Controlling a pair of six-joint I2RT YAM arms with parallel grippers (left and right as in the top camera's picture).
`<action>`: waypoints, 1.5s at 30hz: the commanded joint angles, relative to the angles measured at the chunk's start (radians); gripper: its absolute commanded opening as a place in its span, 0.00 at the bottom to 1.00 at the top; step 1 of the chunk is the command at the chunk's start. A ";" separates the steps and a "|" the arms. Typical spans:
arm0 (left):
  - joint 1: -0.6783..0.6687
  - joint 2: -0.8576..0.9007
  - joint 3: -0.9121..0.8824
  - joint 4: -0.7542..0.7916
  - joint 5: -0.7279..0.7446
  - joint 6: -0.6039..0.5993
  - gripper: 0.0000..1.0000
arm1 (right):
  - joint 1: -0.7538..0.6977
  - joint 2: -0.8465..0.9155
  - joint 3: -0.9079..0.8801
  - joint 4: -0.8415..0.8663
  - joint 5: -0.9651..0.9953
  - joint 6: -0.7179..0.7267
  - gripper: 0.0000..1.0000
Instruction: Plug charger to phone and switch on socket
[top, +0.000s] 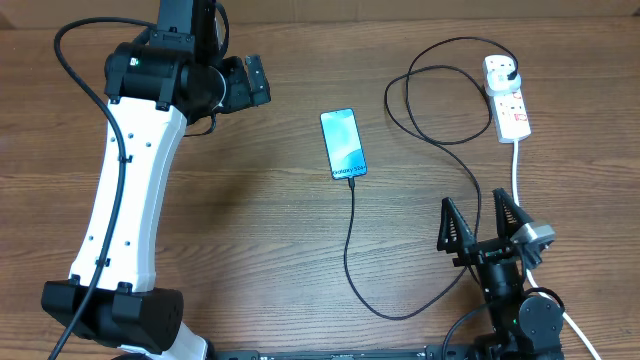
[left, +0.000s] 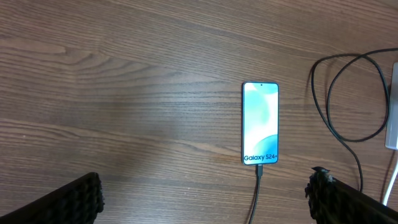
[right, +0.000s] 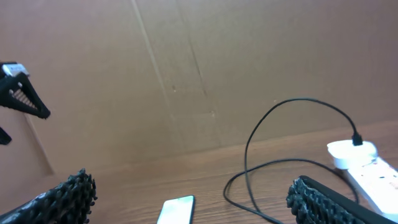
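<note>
Left gripper (top: 252, 82), jaws spread, empty — phone (top: 343, 144) at centre of worktop (top: 250, 200), screen up, charger (top: 350, 250) tip seemingly seated in its near edge; plug in socket (top: 507, 98) far right; right gripper (top: 476, 205) short of it, jaws spread — probably for the switch

bare table (top: 260, 220) beside phone (top: 343, 144), charger (top: 349, 235) loops near socket (top: 508, 100)
</note>
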 joint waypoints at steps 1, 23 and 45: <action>-0.007 -0.001 0.006 0.002 0.003 -0.007 1.00 | 0.002 -0.012 -0.011 -0.015 0.003 -0.069 1.00; -0.007 -0.001 0.006 0.002 0.003 -0.007 1.00 | -0.064 -0.012 -0.010 -0.195 0.047 -0.272 1.00; -0.007 -0.001 0.006 0.002 0.003 -0.007 1.00 | -0.115 -0.012 -0.011 -0.198 0.035 -0.297 1.00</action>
